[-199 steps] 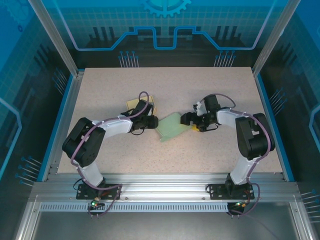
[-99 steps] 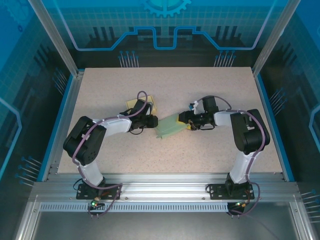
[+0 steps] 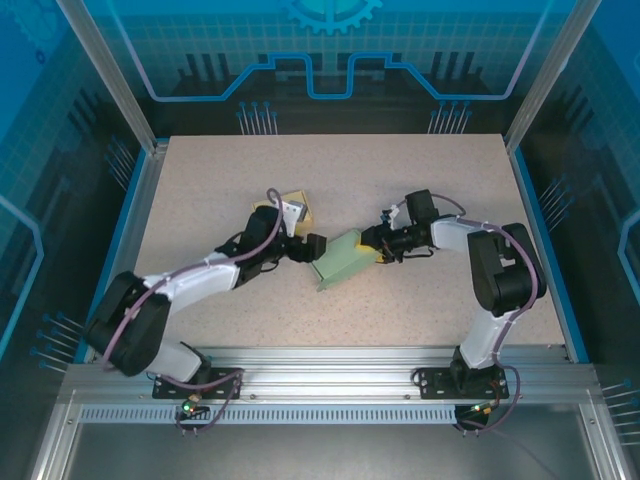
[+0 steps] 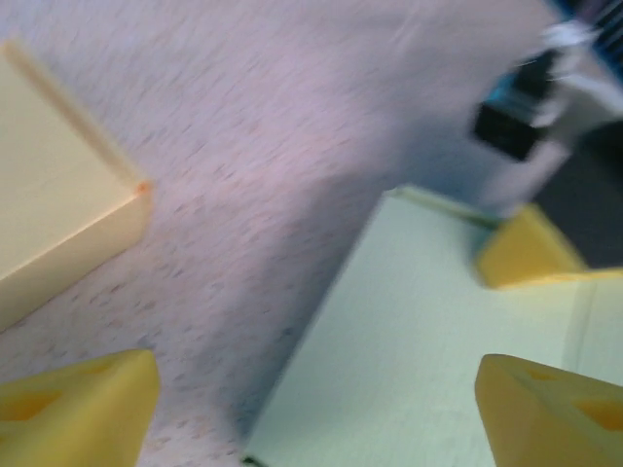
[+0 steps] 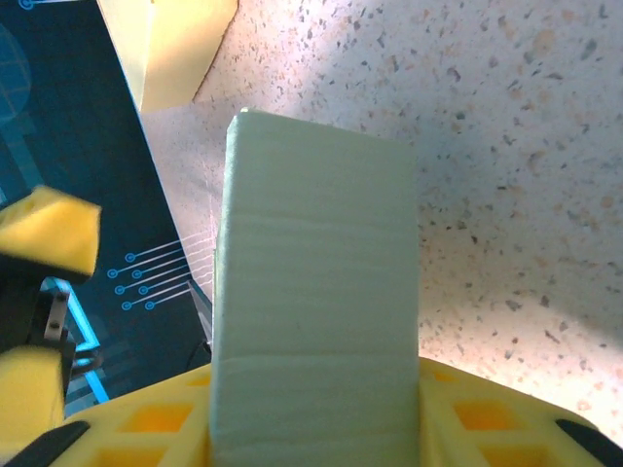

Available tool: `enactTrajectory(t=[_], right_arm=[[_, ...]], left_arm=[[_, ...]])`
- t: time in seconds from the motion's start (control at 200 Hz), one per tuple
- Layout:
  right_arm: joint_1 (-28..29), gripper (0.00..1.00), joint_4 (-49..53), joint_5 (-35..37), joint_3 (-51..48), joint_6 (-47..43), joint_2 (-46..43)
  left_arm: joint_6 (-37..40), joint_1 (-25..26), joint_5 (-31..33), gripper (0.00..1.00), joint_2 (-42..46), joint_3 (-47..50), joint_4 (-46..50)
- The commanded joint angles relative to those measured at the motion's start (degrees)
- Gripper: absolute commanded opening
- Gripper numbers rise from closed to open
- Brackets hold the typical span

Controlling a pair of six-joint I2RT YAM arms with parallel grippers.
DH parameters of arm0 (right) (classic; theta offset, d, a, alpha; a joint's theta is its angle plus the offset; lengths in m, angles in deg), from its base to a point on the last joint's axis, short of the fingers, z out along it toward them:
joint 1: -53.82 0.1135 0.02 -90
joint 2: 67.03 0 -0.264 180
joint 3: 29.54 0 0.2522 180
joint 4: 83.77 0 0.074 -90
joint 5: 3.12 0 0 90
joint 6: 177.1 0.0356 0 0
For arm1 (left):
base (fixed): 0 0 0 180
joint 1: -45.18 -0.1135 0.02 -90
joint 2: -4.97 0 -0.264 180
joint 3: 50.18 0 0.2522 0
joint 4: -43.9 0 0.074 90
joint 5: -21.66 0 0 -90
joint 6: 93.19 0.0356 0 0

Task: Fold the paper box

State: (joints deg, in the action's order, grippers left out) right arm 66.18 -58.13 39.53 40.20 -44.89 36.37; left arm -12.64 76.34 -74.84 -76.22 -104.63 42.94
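The pale green paper box (image 3: pixel 343 259) lies partly folded at the table's middle. My right gripper (image 3: pixel 378 246) is shut on its right end. In the right wrist view the green box (image 5: pixel 316 233) stands between the yellow fingers (image 5: pixel 487 409) of that gripper (image 5: pixel 316 394). My left gripper (image 3: pixel 311 247) sits at the box's left edge, open. In the left wrist view its yellow fingertips (image 4: pixel 83 404) are spread wide, with that gripper (image 4: pixel 311 413) over the green sheet's (image 4: pixel 409 341) near corner and touching nothing that I can see.
A folded yellow box (image 3: pixel 296 209) rests on the table behind the left gripper; it shows as a yellow box (image 4: pixel 49 224) at the left of the left wrist view. Blue enclosure walls (image 3: pixel 140 190) border the speckled table (image 3: pixel 420 180).
The left arm has swung its elbow out to the left and stretched, its gripper opening and rising from the green box. The right gripper has turned the box more on edge.
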Motion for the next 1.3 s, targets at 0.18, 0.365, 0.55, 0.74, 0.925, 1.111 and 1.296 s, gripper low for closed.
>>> enactTrajectory(t=[0.18, 0.365, 0.55, 0.74, 0.925, 1.111, 1.296], right_arm=[[0.13, 0.4, 12.44, -2.03, 4.48, -1.87, -0.89], [0.18, 0.4, 14.06, -1.64, 4.48, -2.51, -1.22], [0.13, 0.41, 13.35, -1.59, 3.46, -1.91, -1.77], [0.21, 0.43, 14.47, -1.01, 3.04, -2.62, -2.4], [0.21, 0.48, 15.43, -0.23, 2.64, -3.19, -3.45], [-0.18, 0.63, 18.86, 2.61, 3.49, -5.46, -6.47], [-3.9, 0.74, 21.38, 7.34, 3.87, -7.81, -13.68]], left_arm=[[43.34, 17.76, 5.37, 0.99, 3.58, 7.47, -8.45], [46.38, 22.26, 18.17, 0.99, -1.73, 5.13, -5.68], [45.1, 22.89, 25.23, 0.99, -6.61, 2.52, -4.33], [43.95, 22.98, 31.29, 0.89, -8.54, 1.06, -4.55], [42.12, 22.85, 31.16, 0.55, -7.47, 0.31, -3.52], [37.44, 21.17, 25.95, 0.43, -4.48, -1.2, 2.05], [31.47, 13.73, 3.82, 0.43, -0.24, -6.17, 16.69]])
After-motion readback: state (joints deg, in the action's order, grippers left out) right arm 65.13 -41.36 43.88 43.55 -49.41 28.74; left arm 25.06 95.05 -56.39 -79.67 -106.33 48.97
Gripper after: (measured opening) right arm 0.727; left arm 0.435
